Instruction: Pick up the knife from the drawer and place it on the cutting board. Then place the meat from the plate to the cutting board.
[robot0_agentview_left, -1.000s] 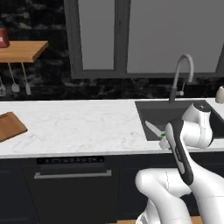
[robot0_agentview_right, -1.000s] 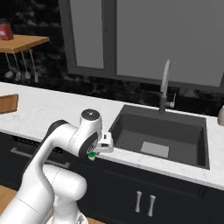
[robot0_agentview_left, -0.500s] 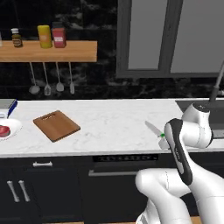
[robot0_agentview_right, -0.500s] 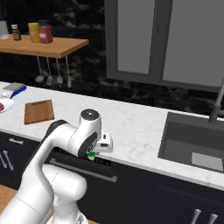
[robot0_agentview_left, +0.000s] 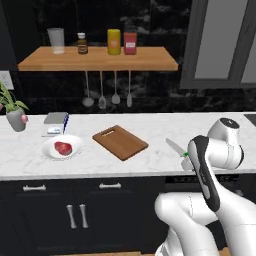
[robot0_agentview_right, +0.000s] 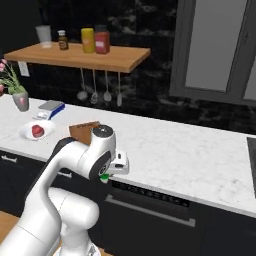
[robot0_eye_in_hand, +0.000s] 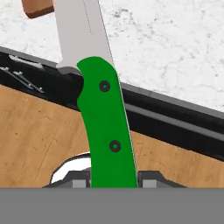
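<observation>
My gripper (robot0_eye_in_hand: 114, 179) is shut on the knife's green handle (robot0_eye_in_hand: 105, 131). The silver blade (robot0_eye_in_hand: 81, 30) points out over the white counter toward a corner of the cutting board (robot0_eye_in_hand: 37, 6). From the left base, the knife (robot0_agentview_left: 176, 148) hangs at the counter's front edge, right of the brown cutting board (robot0_agentview_left: 120, 142). The red meat (robot0_agentview_left: 63, 147) lies on the white plate (robot0_agentview_left: 50, 152), left of the board. From the right base, the gripper (robot0_agentview_right: 106, 176) sits low at the counter edge. My arm partly hides the cutting board (robot0_agentview_right: 82, 129), and the plate (robot0_agentview_right: 27, 134) with the meat (robot0_agentview_right: 37, 130) lies left of it. The drawer is out of view.
A wooden shelf (robot0_agentview_left: 97, 59) with jars hangs above the counter, and ladles (robot0_agentview_left: 102, 97) hang under it. A potted plant (robot0_agentview_left: 15, 116) and a small grey box (robot0_agentview_left: 55, 120) stand at the far left. Dark closed cabinet fronts (robot0_agentview_left: 75, 210) run below the counter.
The base has driven left along the counter, so both base views shifted. The sink has almost left the pictures, and the board and plate now sit nearer the middle. The knife stays gripped.
</observation>
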